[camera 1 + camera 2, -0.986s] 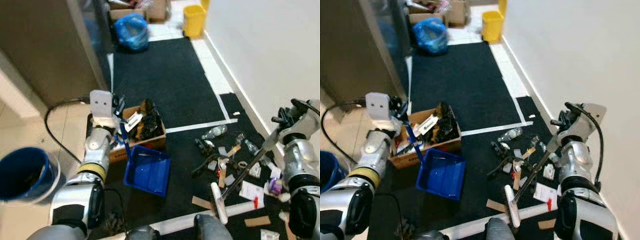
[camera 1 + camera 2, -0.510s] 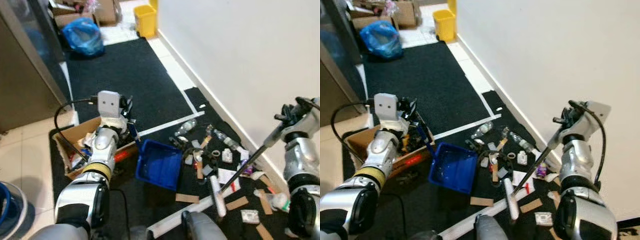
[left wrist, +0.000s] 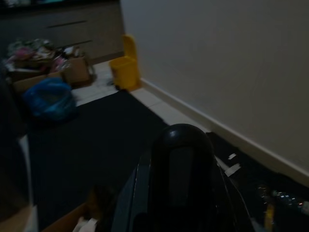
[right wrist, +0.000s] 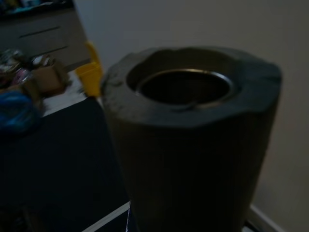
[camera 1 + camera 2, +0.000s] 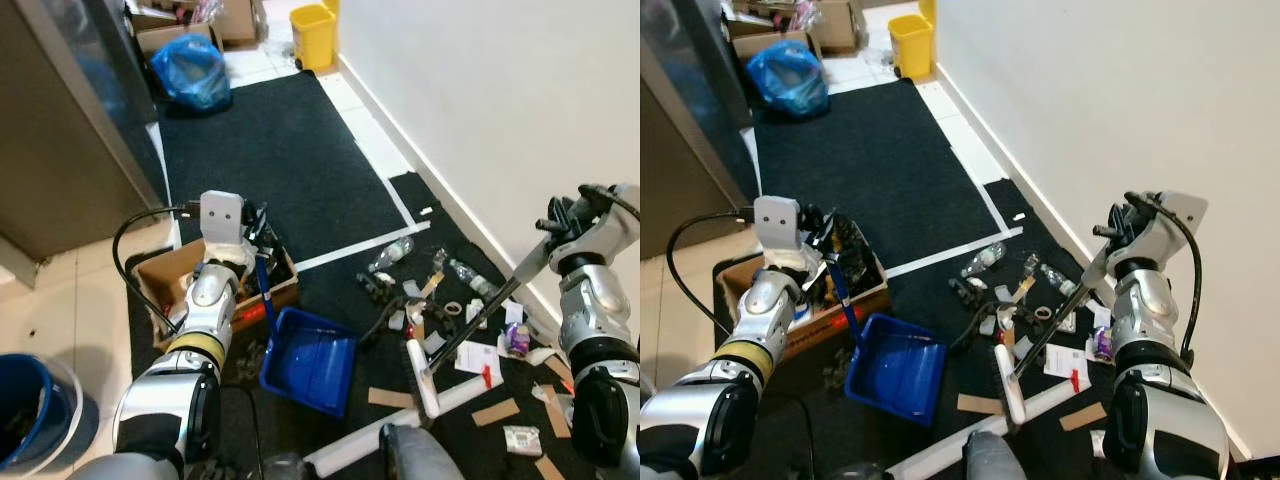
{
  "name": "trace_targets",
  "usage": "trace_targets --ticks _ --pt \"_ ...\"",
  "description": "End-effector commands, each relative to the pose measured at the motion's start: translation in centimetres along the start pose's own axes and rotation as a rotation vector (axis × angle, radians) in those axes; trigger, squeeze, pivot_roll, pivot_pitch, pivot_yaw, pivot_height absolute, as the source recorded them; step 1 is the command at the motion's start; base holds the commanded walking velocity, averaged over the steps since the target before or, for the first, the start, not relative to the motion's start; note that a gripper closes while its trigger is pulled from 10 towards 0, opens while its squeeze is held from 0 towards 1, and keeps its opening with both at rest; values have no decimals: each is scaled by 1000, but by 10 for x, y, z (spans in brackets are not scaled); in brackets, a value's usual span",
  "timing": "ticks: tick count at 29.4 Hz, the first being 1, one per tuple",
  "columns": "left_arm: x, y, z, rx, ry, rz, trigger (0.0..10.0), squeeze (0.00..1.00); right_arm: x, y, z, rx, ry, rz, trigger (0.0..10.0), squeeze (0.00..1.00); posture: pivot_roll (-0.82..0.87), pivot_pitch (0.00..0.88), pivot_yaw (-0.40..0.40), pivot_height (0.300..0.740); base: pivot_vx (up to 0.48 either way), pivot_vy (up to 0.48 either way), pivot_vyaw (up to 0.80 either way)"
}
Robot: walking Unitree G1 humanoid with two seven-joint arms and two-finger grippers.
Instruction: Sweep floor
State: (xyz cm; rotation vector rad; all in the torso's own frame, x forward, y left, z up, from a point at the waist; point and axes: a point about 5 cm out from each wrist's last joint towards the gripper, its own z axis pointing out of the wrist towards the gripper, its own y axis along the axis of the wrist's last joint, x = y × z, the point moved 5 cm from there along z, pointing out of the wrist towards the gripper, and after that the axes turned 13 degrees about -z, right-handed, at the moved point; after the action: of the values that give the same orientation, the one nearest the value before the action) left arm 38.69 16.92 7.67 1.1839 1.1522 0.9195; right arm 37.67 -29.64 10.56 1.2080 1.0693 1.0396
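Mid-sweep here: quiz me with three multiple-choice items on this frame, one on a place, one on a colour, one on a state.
1. Where does the dustpan lie?
A. on the black mat beside the cardboard box
B. inside the yellow bin
C. against the wall

2. What colour is the dustpan?
A. red
B. blue
C. green

3. What is the right gripper doing?
A. hanging idle
B. lifting a bottle
C. holding the broom handle

Answers: 1 A, it sits on the mat next to the box. 2 B, its tray is blue. 3 C, the handle runs up into that gripper.
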Motion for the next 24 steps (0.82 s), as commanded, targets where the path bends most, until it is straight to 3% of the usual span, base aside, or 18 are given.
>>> trace_targets --ticks 1,13,24 --pt "-2 2 1 -13 -6 -8 10000 0 -3 13 5 -44 -5 -5 10000 0 84 5 -4 740 0 0 -800" --pt "-9 -1 2 -17 -16 -44 10000 0 11 13 9 -35 33 14 10000 0 88 9 -8 740 0 0 -800" --pt "-13 -5 1 -3 -19 -56 10000 0 14 12 8 -37 41 18 10000 0 82 16 -3 740 0 0 -800"
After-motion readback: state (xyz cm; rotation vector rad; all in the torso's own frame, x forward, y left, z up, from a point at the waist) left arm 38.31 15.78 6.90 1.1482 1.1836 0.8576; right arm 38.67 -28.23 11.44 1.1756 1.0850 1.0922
